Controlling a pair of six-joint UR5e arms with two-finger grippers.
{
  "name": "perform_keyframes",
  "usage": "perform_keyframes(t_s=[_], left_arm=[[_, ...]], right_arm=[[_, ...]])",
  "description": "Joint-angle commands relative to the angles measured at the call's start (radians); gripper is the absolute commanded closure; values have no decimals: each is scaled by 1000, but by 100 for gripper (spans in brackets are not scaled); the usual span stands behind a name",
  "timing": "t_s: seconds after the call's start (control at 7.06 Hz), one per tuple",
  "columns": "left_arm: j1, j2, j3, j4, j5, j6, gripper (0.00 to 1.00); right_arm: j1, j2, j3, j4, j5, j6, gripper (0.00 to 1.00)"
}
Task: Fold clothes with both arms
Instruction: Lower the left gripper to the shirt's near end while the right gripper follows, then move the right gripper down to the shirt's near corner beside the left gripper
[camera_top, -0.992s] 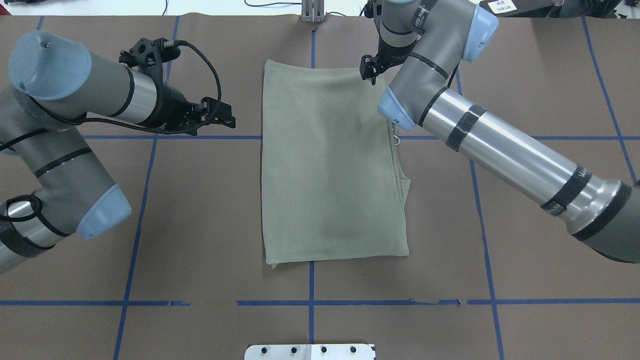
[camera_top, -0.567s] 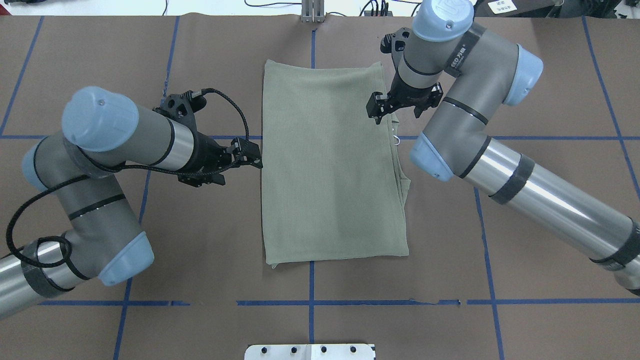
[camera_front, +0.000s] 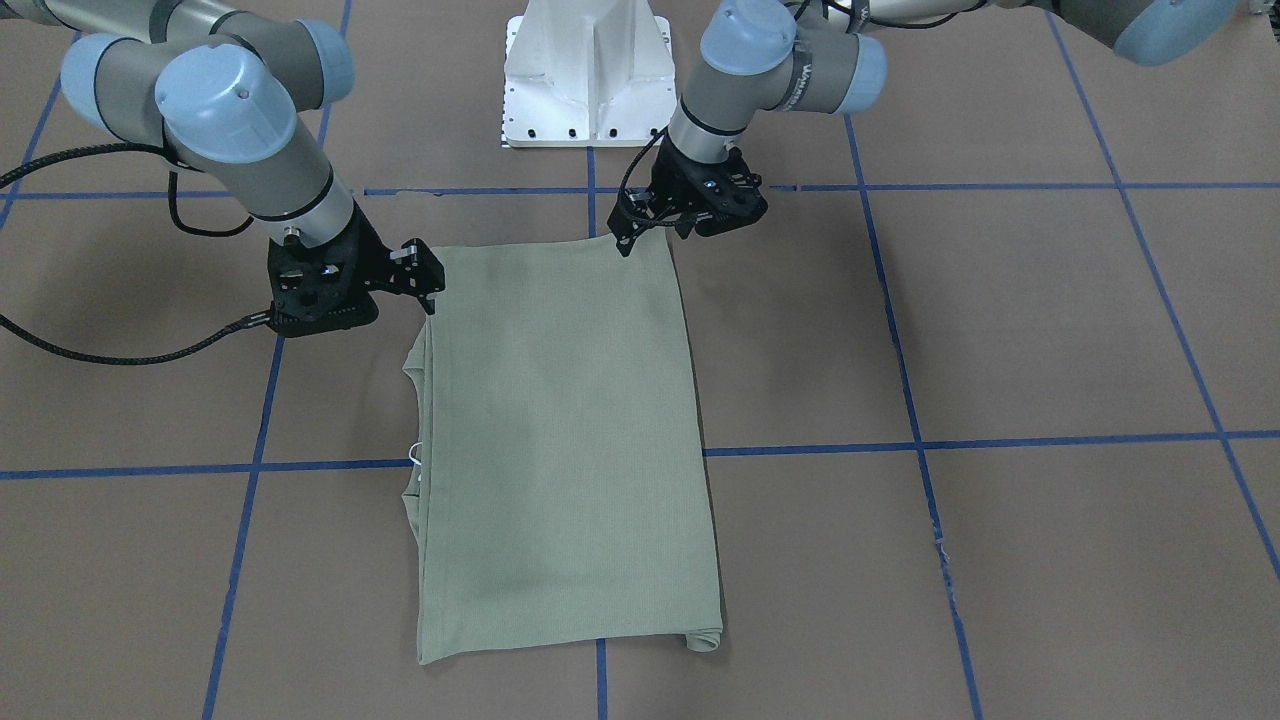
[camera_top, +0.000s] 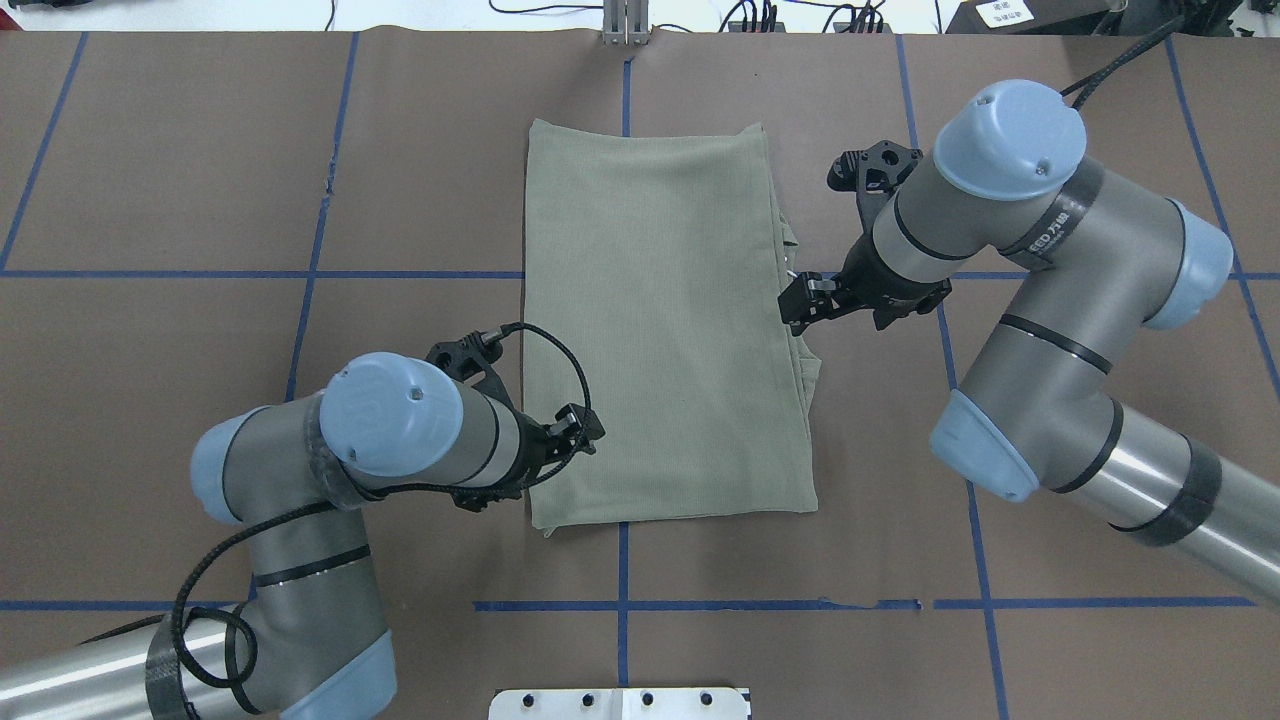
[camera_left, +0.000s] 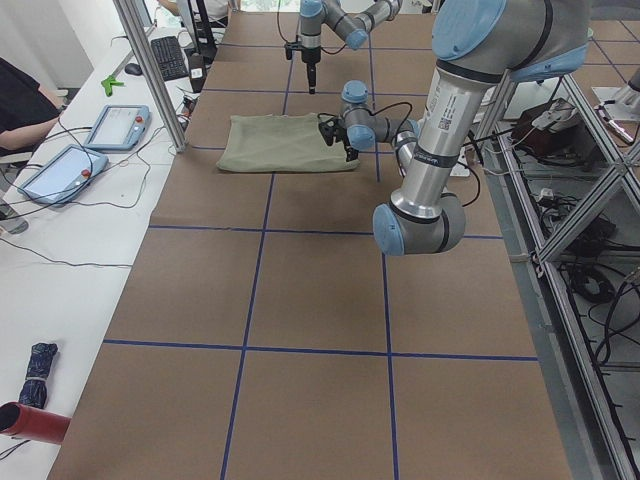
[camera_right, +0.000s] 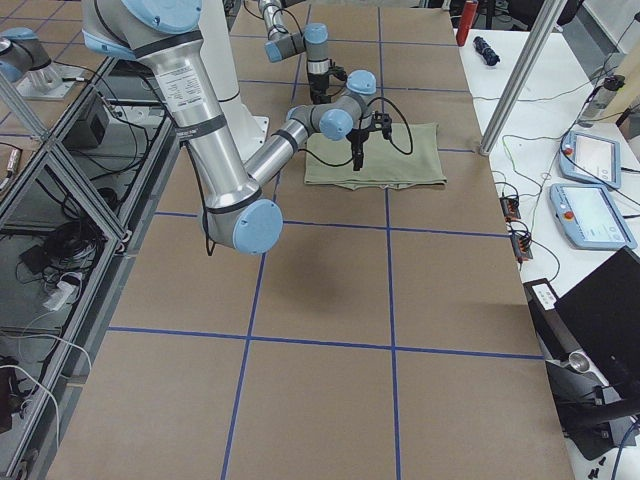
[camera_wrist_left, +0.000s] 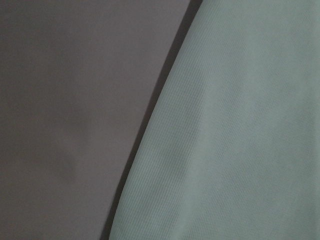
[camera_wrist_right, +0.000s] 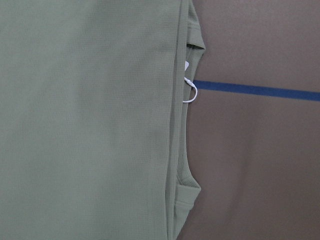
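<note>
The clothes are one sage-green shirt (camera_top: 660, 330), folded into a long rectangle and lying flat in the middle of the table (camera_top: 1050, 150). It also shows in the front-facing view (camera_front: 560, 450) and fills part of both wrist views (camera_wrist_left: 240, 140) (camera_wrist_right: 90, 125). Layered edges and a white tag loop (camera_wrist_right: 190, 92) stick out along its right side. My left gripper (camera_top: 588, 432) hovers open over the shirt's left edge near the corner closest to me (camera_front: 628, 232). Beside the right edge, my right gripper (camera_top: 800, 300) (camera_front: 428, 285) is open too. Neither holds cloth.
Blue tape lines (camera_top: 620, 600) grid the brown table cover. The white base pedestal (camera_front: 590, 70) stands at the robot's side. Two tablets (camera_left: 115, 125) and cables lie on the white bench across the table, where a person (camera_left: 20, 100) sits.
Both arms have swung back toward the robot. The left gripper moved from beside the shirt's left edge to its near left part. The right gripper came from the far right corner down the right edge.
</note>
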Motion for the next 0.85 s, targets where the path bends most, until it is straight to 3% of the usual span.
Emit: perform_keyframes(t_s=[0.0, 0.28, 0.71], left_arm=[[63, -5, 15, 26, 61, -39, 0], [64, 1, 18, 46, 68, -39, 4], [54, -3, 35, 46, 96, -39, 21]], right_arm=[[-5, -42, 40, 1, 0, 5, 0], [-13, -40, 40, 4, -3, 31, 0], [-21, -42, 39, 6, -9, 39, 0]])
